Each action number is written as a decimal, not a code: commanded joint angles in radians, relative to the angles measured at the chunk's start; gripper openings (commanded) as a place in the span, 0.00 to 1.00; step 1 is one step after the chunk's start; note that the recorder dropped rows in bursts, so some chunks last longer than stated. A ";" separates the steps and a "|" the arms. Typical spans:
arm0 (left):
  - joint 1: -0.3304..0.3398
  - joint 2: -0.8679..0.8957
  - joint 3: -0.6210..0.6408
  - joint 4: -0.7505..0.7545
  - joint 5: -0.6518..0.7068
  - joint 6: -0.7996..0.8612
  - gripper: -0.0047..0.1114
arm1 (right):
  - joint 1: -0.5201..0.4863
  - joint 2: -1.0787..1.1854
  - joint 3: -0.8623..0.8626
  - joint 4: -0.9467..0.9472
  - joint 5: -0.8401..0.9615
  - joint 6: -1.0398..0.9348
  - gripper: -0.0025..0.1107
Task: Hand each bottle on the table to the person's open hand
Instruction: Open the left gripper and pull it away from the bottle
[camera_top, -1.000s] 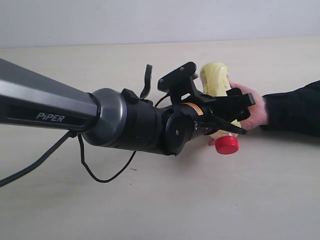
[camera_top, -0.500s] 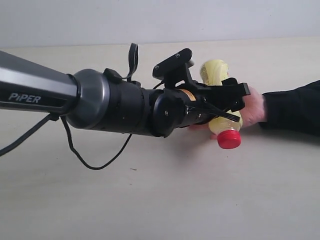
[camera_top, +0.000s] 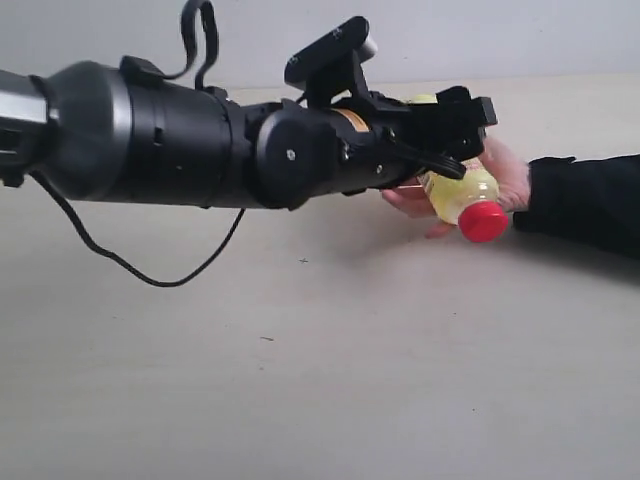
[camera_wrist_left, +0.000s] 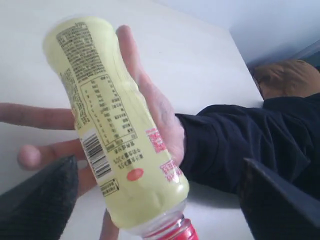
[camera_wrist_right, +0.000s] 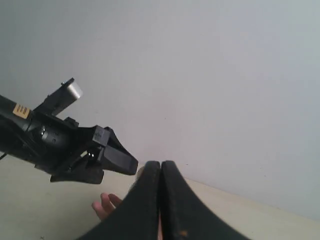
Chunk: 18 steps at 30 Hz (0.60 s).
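Left wrist view: yellow bottle (camera_wrist_left: 112, 130) rests in person's hand (camera_wrist_left: 160, 125) over table (camera_top: 300, 380). Left gripper (camera_top: 462, 140) spread around it, not touching. Right gripper (camera_wrist_right: 160, 172) pressed together, empty. Handover apparently complete; other bottles unseen.

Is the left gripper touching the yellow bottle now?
Apart. The left wrist view shows the left gripper open, its fingers clear on both sides of the yellow bottle, which rests on the person's hand.

A plain, pale grey wall (camera_top: 540, 35) runs behind the beige table (camera_top: 330, 400), meeting its far edge in a straight line, and soft, even light leaves only faint shadows on its lightly grained top.
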<state>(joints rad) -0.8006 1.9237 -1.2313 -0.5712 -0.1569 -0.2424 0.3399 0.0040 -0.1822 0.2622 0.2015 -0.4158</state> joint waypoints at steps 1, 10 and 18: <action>0.035 -0.081 -0.001 0.018 0.035 0.083 0.63 | -0.003 -0.004 0.002 -0.001 -0.008 0.001 0.02; 0.089 -0.355 -0.001 0.125 0.246 0.273 0.04 | -0.003 -0.004 0.002 -0.001 -0.008 0.001 0.02; 0.059 -0.643 0.165 0.202 0.233 0.402 0.04 | -0.003 -0.004 0.002 -0.001 -0.008 0.001 0.02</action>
<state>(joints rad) -0.7292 1.3718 -1.1566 -0.3852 0.1135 0.1166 0.3399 0.0040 -0.1822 0.2622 0.2015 -0.4158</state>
